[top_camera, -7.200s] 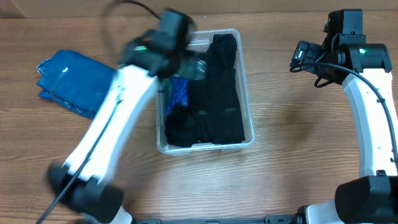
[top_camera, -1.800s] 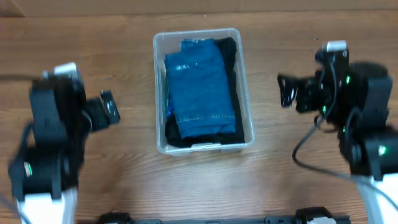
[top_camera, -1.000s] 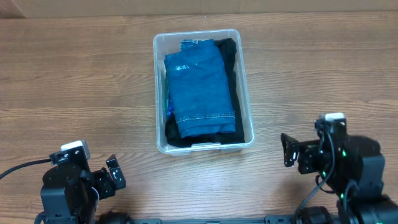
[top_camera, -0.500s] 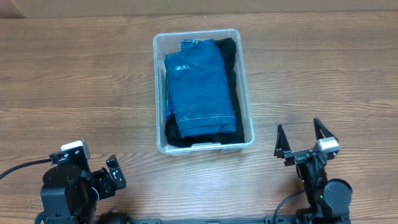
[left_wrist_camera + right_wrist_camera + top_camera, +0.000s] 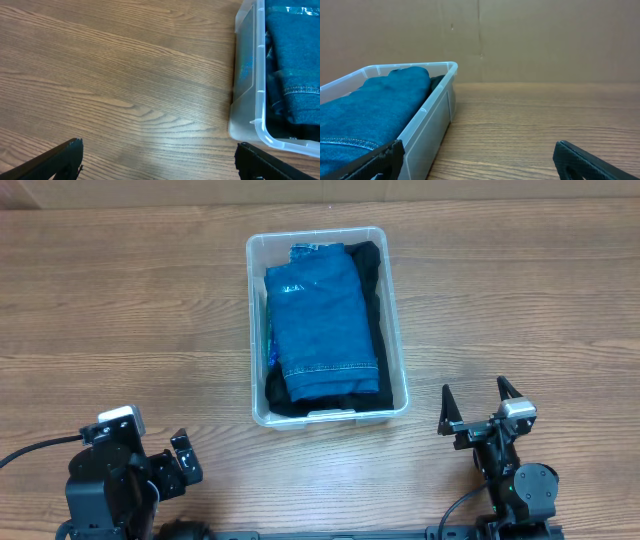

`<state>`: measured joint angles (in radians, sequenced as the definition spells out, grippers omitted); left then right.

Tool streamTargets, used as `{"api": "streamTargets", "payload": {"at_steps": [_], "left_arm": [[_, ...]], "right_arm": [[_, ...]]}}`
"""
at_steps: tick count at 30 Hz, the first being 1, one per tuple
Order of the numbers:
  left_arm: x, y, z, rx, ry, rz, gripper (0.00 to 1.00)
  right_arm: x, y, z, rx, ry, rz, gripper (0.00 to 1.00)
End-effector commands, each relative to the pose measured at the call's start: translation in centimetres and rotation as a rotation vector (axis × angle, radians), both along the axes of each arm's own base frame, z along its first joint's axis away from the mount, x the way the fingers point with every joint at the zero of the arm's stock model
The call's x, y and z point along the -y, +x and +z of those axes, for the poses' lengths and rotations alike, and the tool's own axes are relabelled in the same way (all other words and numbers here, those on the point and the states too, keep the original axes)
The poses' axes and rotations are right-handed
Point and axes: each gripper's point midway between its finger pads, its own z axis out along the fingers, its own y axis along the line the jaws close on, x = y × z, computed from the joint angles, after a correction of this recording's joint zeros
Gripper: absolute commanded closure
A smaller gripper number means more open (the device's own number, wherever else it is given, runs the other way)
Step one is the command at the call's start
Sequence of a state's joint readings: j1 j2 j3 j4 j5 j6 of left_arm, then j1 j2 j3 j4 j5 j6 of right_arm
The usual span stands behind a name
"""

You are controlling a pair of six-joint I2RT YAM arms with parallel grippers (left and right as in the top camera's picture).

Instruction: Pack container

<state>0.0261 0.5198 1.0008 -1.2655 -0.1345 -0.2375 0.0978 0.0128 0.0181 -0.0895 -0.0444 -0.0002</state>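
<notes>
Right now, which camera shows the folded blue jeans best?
The overhead view: the folded blue jeans lie whole atop black clothing in the container. The left wrist view catches only one end; the right wrist sees them side-on over the rim.

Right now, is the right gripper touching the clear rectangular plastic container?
Apart. The overhead view shows a strip of bare wooden table between the open right gripper and the container, and nothing bridges it.

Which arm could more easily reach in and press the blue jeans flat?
Probably the right. The right gripper, open, sits nearer the container than the left gripper, which is farther from its wall.
</notes>
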Motion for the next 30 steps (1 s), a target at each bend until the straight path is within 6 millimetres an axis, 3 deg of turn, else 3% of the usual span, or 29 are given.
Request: {"api": "streamTargets", "payload": {"at_steps": [1, 10, 17, 20, 24, 26, 28, 30], "left_arm": [[0.1, 0.0, -0.1, 0.004, -0.013, 0.006, 0.0], [0.3, 0.2, -1.5, -0.004, -0.011, -0.012, 0.0], [0.7, 4.1, -7.8, 0.279, -0.001, -0.041, 0.0], [2.4, 6.4, -7.5, 0.461, 0.058, -0.195, 0.0], [2.8, 8.6, -5.2, 0.681, 0.242, -0.287, 0.0], [2.8, 9.0, -5.9, 0.715, 0.268, -0.29, 0.0], [2.9, 9.4, -8.2, 0.683, 0.243, -0.289, 0.0], [2.9, 9.4, -8.2, 0.681, 0.246, -0.292, 0.0]], "right_arm": [[0.2, 0.0, -0.1, 0.008, 0.0, -0.013, 0.0], [0.2, 0.0, -0.1, 0.008, 0.0, -0.013, 0.0], [0.2, 0.0, -0.1, 0.008, 0.0, -0.013, 0.0], [0.2, 0.0, -0.1, 0.008, 0.0, -0.013, 0.0], [0.2, 0.0, -0.1, 0.008, 0.0, -0.013, 0.0], [0.2, 0.0, -0.1, 0.008, 0.0, -0.013, 0.0], [0.2, 0.0, -0.1, 0.008, 0.0, -0.013, 0.0], [0.2, 0.0, -0.1, 0.008, 0.0, -0.013, 0.0]]}}
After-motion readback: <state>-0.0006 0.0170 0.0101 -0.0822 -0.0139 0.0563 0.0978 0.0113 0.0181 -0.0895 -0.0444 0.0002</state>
